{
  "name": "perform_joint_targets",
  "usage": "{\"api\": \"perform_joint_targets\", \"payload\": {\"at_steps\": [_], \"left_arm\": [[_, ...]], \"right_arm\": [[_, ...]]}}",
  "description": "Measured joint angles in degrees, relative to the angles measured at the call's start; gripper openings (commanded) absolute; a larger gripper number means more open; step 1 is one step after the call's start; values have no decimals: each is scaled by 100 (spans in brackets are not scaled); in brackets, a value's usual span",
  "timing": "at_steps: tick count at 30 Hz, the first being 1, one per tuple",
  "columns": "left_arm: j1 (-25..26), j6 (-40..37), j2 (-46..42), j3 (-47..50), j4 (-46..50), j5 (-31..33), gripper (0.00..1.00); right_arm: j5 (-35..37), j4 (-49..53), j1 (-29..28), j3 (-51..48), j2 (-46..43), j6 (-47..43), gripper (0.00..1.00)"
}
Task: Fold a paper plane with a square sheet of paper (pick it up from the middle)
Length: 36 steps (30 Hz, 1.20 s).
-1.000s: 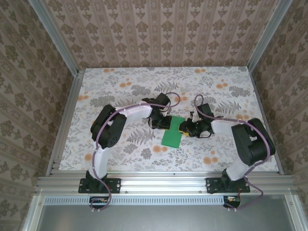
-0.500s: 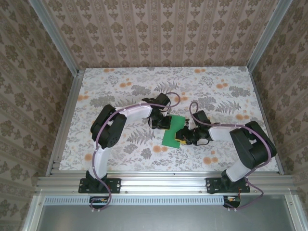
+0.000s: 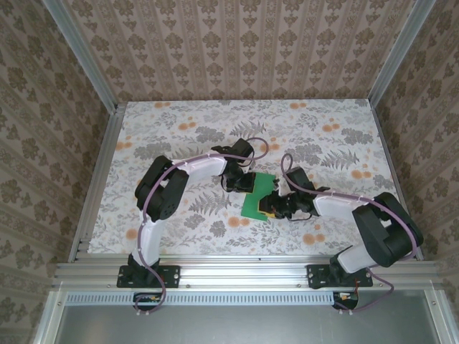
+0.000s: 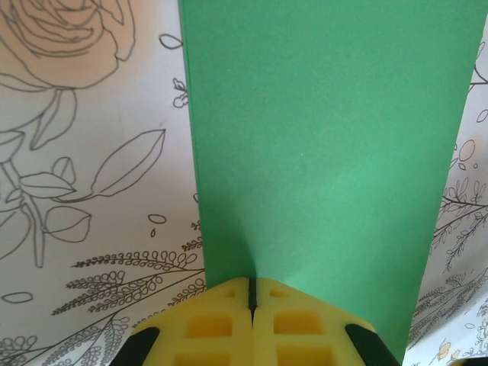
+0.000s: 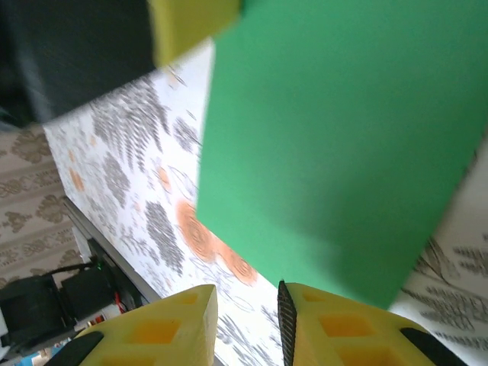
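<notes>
The left gripper (image 4: 250, 284) pinches the square sheet of paper (image 4: 320, 137) between fingers pressed flat together. The right gripper (image 5: 245, 296), tilted, has its jaws slightly apart, with the sheet's edge just ahead of its tips.

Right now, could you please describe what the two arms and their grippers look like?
The left arm and right arm have white links between bulky black joints, a mauve cable looping along each, and black base plates. The left gripper and right gripper carry blocky yellow fingers with square pockets; one right finger has a dark ribbed inner edge.
</notes>
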<state>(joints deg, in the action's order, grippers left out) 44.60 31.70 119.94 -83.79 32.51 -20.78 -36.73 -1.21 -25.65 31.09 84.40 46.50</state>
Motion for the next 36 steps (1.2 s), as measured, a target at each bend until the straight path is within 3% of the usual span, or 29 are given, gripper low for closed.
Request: {"api": "perform_joint_targets", "payload": {"at_steps": [11,19,26,36], "left_arm": [[4,57,-48,74,-66,26,0],[76,570,-601,584,-118,501,0],[42,940,-1757,925,-190,1054,40],[-468,1051,-2031,1851,-763,450,49]], "right_arm": [[103,195,-11,-109,109,-35,32],[1349,1792,184,1123,-498,-599,37],[2011,2376,138,1727,-166,-837,43],[2155,2557,-105,2146,789,-841,44]]}}
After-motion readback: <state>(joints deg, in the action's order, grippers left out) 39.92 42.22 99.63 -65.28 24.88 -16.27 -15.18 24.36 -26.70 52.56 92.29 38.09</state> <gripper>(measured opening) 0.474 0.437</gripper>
